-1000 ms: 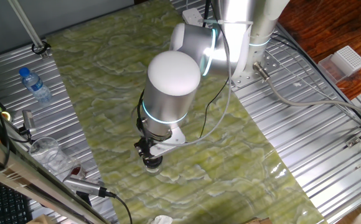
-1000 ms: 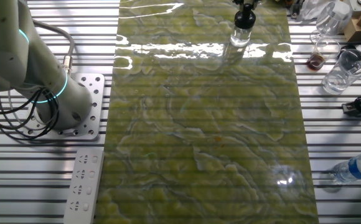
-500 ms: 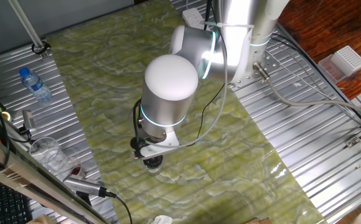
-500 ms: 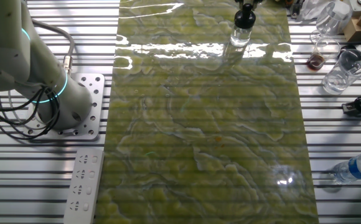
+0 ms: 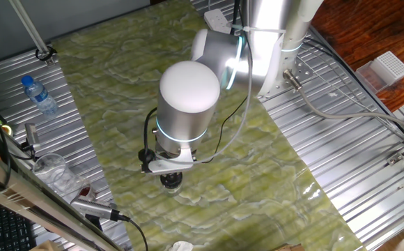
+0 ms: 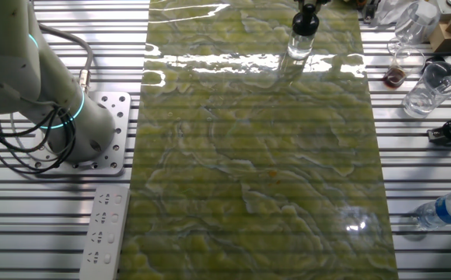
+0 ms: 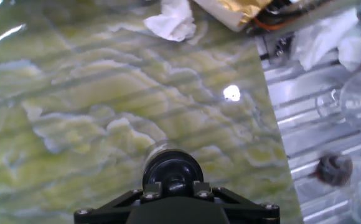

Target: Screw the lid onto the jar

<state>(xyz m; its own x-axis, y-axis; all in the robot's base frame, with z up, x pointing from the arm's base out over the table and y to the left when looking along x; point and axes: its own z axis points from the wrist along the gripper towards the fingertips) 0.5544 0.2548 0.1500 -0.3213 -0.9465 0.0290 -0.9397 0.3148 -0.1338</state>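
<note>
1. The step in hand looks like the turning itself: the gripper (image 7: pixel 171 186) sits straight down over the lid (image 7: pixel 172 172), and the lid already sits on top of the jar (image 6: pixel 302 43), so the placing appears done and the tightening is what remains

2. In the hand view the lid lies right at the fingertips, low and centre of the frame, but the fingers themselves are hidden behind the black hand body, so I cannot tell whether they clamp the lid or stand slack around it

3. The next move, as I judge it, calls for a firm hold on the lid's rim and a rotation about the jar's upright axis with light downward pressure; the jar is small and stands loose on the green marbled mat (image 5: pixel 111 90), so it may spin along with the lid or tip if the push is off-centre

4. The lid is a small round black cap, glossy on top; in the hand view it covers nearly all of the jar beneath it

5. The jar has a pale see-through body, barely wider than the cap, and stands upright on the mat at the top edge of the other fixed view, right of centre

6. In one fixed view the jar (image 5: pixel 171 183) shows just below the arm's wrist, lower centre of the frame
</note>
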